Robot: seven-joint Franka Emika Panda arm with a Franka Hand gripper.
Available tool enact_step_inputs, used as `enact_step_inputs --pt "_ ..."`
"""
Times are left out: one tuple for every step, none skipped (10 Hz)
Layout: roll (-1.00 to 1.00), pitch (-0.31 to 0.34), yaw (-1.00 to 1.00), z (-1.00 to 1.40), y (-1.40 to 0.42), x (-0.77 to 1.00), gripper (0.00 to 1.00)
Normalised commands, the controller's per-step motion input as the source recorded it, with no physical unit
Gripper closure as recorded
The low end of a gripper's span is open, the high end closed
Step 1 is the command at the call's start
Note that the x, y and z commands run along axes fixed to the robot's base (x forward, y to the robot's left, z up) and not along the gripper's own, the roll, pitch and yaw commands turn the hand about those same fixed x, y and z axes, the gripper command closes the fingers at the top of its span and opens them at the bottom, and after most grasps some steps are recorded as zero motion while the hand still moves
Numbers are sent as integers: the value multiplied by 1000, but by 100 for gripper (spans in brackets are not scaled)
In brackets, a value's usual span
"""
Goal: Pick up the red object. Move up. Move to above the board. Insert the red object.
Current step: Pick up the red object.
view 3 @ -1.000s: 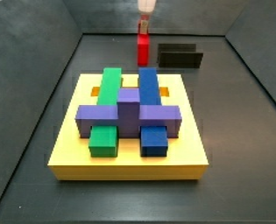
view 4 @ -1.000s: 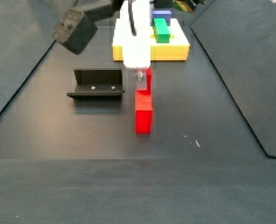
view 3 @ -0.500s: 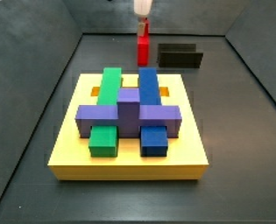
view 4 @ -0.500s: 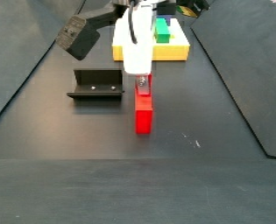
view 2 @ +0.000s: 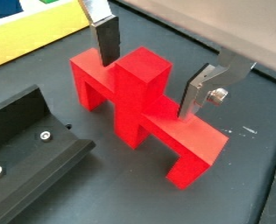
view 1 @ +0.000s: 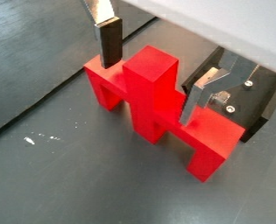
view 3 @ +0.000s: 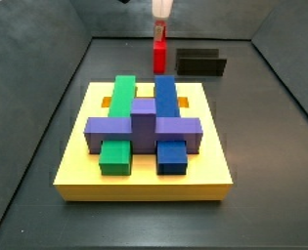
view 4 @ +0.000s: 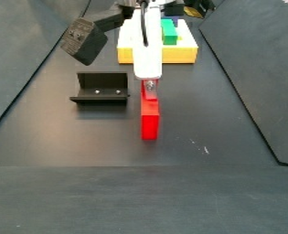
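Note:
The red object (view 1: 210, 144) stands on the dark floor with its central post upward, seen in both wrist views (view 2: 187, 149). My gripper (view 1: 151, 92) is open and straddles that post, one finger (view 1: 109, 44) on each side just above the wide bar, with gaps to the post. In a side view the gripper (view 4: 147, 84) hangs directly over the red object (view 4: 149, 114), seen edge-on. The yellow board (view 3: 78, 166) carries green, blue and purple blocks and lies apart from the red object (view 3: 159, 54).
The fixture (view 4: 100, 89), a dark trough-shaped bracket, stands on the floor right beside the red object, also in a wrist view (view 2: 35, 149). Grey walls close in the floor on both sides. A white fleck (view 1: 35, 138) marks the floor.
The gripper has come down a little over the red object. The red object and the board have not moved.

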Motion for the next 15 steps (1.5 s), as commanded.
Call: enact_step_inputs --pt "-13 0 0 0 0 0 0" --pt "-7 0 0 0 0 0 0" --pt "0 0 0 -66 0 0 0" --pt "0 0 37 -83 0 20 0" --pt "-17 0 0 -51 0 0 0" --pt "-41 0 63 -109 9 0 0" --pt "-69 0 89 -86 9 0 0" --pt "-63 -3 60 -69 0 0 0" --pt "-97 -19 34 -40 0 0 0" --pt "-26 0 0 0 0 0 0" --pt "0 0 0 0 0 0 0" --pt "0 0 0 0 0 0 100" --pt "0 0 0 0 0 0 100" --pt "0 0 0 0 0 0 100" --pt "0 0 0 0 0 0 100"
